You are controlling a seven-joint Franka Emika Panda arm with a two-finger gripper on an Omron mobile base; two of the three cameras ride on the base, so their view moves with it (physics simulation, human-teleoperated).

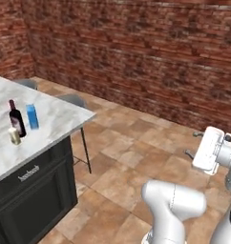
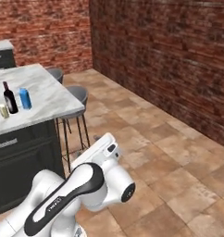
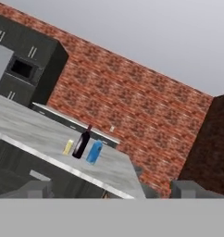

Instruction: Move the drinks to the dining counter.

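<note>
The robot's two-finger pincer (image 1: 191, 144) hangs in open air above the terracotta tile floor (image 1: 136, 157), its jaws spread wide and empty, grasping nothing. In the hand view its two small grey finger tips (image 3: 40, 189) stand far apart at the bottom edge.

Well ahead of the pincer, across bare floor, stands the broad island with a white, grey-veined marble top and dark cabinet fronts (image 1: 50, 119), the dining counter. Three drinks stand upright on it in a tight group, back from the near edge: a dark wine bottle with a red cap and label (image 1: 16, 119), a small pale-yellow jar-like container (image 1: 14, 136) just beside it, and a taller blue carton (image 1: 32, 116) on the bottle's other side. They appear already delivered, set in from the rim so they cannot tip off.

Grey-seated stools on thin dark legs (image 2: 76, 99) tuck under the counter's corner nearest the pincer. A red brick wall (image 1: 160, 57) runs beyond. The floor between pincer and counter looks clear for driving; the stools and the counter corner are the edges to avoid.
</note>
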